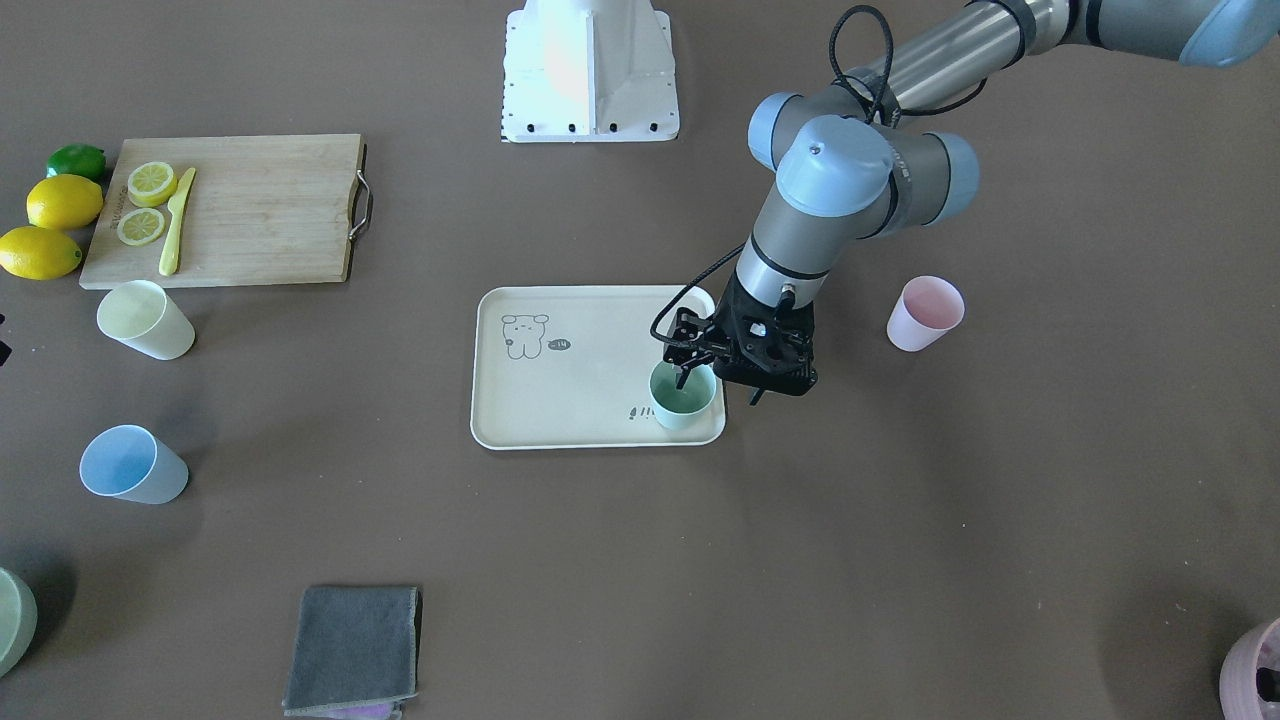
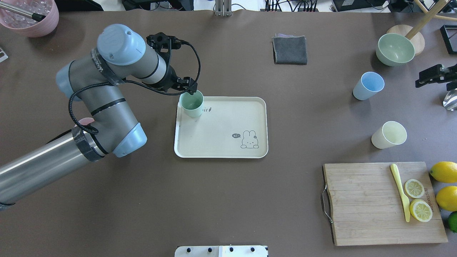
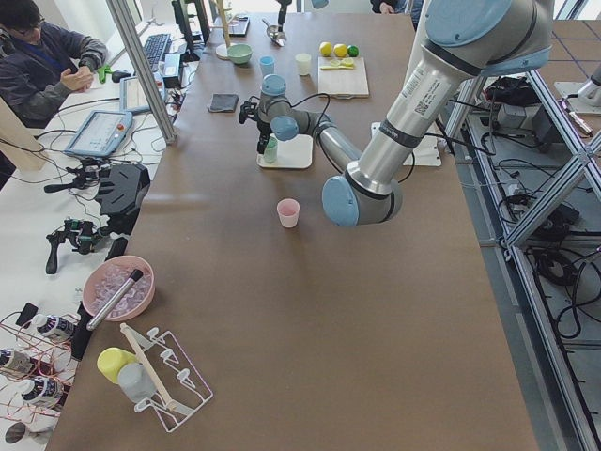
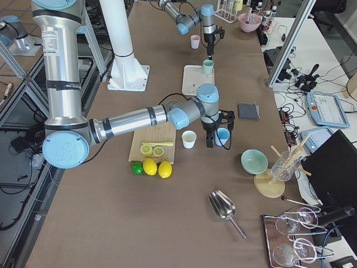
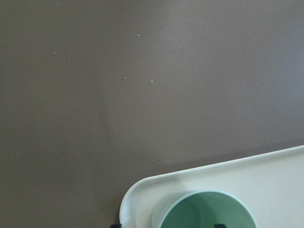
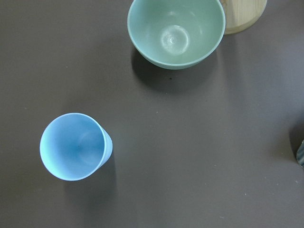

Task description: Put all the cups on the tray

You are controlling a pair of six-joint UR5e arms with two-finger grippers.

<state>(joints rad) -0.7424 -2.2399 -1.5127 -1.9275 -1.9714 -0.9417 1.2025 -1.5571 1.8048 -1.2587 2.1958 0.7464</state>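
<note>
The mint green cup stands upright in a corner of the cream tray. My left gripper is open over it, one finger inside the cup and one outside, straddling its wall. The left wrist view shows the cup on the tray corner. The pink cup stands on the table beside the left arm. The blue cup and the pale yellow cup stand on the table far from the tray. My right gripper hovers near the blue cup and looks open.
A green bowl sits beyond the blue cup. A wooden cutting board carries lemon slices and a yellow knife, with lemons beside it. A folded grey cloth lies at the far side. A mauve pot stands at the far left corner.
</note>
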